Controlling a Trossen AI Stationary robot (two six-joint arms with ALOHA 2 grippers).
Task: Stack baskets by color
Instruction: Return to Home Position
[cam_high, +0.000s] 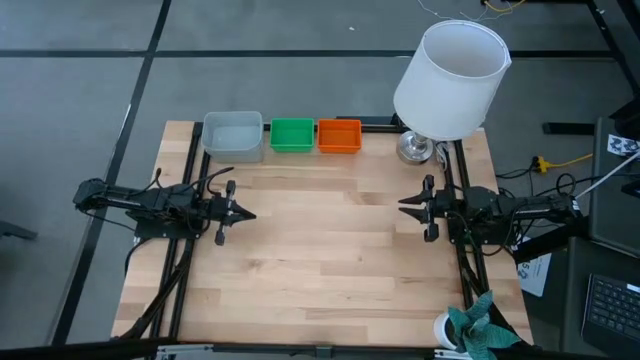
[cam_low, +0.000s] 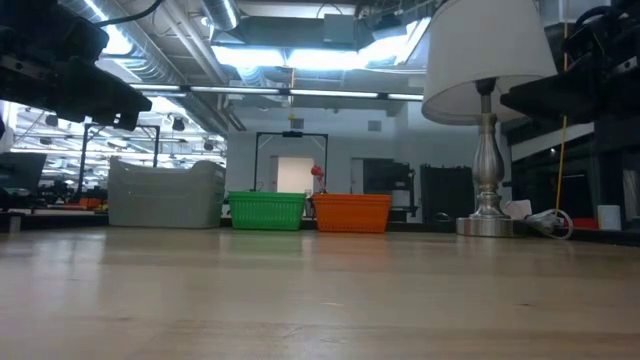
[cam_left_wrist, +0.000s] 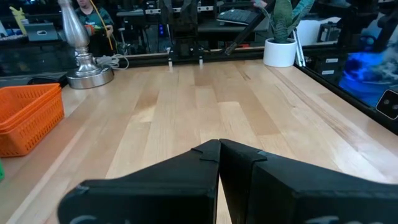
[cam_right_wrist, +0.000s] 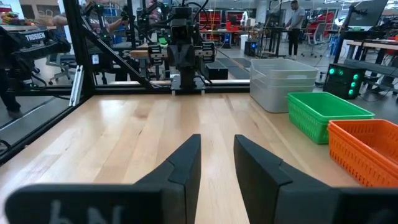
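Baskets: shallow rectangular plastic ones, grey-blue stack (cam_high: 233, 135), green stack (cam_high: 292, 134), orange stack (cam_high: 339, 136), side by side at the wooden tabletop's (cam_high: 330, 260) far edge.
Left gripper (cam_high: 248, 214): fingers pressed together, empty, over the left side.
Right gripper (cam_high: 403, 207): fingers slightly parted, empty, over the right side.

White lampshade (cam_high: 450, 80) upper right of high view, over chrome lamp base (cam_high: 413, 148) on wooden table (cam_high: 320, 270). Potted plant (cam_high: 470, 325) at lower right table corner. Keyboard (cam_high: 610, 305) far lower right.

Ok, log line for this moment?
pale grey-blue plastic basket stack, green plastic basket stack, orange plastic basket stack: in a row, far edge | left gripper: shut, empty, left side | right gripper: open, empty, right side
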